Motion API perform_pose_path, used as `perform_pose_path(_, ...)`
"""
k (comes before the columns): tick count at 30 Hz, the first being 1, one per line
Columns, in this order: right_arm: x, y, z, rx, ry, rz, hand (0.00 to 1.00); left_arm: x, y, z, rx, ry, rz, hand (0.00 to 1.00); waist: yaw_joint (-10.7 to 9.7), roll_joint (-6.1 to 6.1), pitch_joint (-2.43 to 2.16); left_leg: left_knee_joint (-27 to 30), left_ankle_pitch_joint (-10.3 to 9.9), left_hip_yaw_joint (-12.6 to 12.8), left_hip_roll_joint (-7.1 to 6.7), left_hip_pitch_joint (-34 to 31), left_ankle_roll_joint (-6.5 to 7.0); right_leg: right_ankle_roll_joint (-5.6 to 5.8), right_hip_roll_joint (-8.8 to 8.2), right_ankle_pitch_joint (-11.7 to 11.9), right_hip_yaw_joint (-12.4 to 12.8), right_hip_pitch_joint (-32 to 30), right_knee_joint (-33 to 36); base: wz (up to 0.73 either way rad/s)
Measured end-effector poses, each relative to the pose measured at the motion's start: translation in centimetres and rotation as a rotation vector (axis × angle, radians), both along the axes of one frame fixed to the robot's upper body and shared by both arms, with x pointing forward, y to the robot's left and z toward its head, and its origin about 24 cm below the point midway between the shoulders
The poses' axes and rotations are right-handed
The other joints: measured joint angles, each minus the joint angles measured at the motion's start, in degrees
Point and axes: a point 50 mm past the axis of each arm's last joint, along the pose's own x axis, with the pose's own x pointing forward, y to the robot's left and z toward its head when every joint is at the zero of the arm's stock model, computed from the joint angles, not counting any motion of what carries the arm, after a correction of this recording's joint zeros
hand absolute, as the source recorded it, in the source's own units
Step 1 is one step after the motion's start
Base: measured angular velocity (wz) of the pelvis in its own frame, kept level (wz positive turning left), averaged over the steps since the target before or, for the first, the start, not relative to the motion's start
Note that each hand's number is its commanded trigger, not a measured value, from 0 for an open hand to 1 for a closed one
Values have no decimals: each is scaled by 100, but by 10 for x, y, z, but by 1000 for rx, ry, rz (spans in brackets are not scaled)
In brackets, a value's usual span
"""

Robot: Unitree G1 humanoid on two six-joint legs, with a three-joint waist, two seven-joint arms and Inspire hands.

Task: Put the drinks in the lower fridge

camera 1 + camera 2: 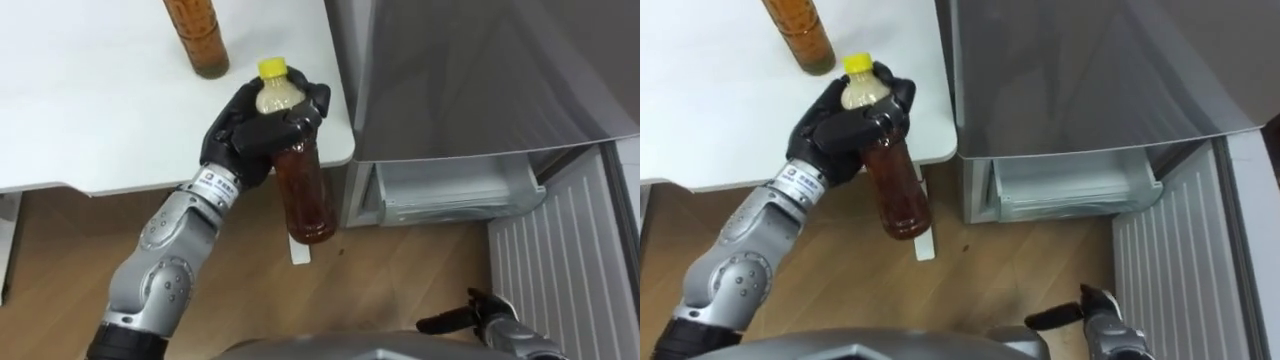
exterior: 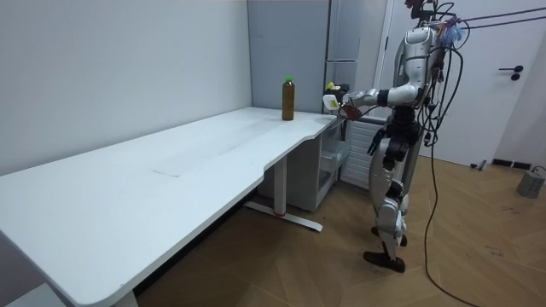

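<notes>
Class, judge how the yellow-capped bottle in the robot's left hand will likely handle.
Likely heavy for its size: the yellow-capped bottle looks mostly full. Gripped near its top by the left hand, it may swing. Round-bodied, it would probably roll.

The left hand (image 1: 250,135) is above the near corner of the table (image 1: 90,110) and wraps a drink bottle (image 1: 305,195), which extends down past the table edge. A second bottle (image 1: 197,35) stands on the table behind and to the left of this hand. The fridge (image 1: 480,70) is to its right, with the open lower compartment (image 1: 450,190) below hand level. The right hand (image 1: 490,320) is low, in front of the fridge.
</notes>
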Motion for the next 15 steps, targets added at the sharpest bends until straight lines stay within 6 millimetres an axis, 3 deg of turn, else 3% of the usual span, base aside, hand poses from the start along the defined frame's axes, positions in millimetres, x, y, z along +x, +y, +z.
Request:
perform_pose_path(11,46,33,21,77,-233,206,0,-3,-2,-4,139,-27,-23,100,156,-90,4,28,2,79,12,-44,-4,-9,2,17,26,-41,9,-1)
perform_pose_path(15,54,41,26,116,-278,259,0,-3,0,-4,182,-43,-21,100,238,-90,2,35,2,91,15,-54,-4,-9,2,19,30,-41,8,0)
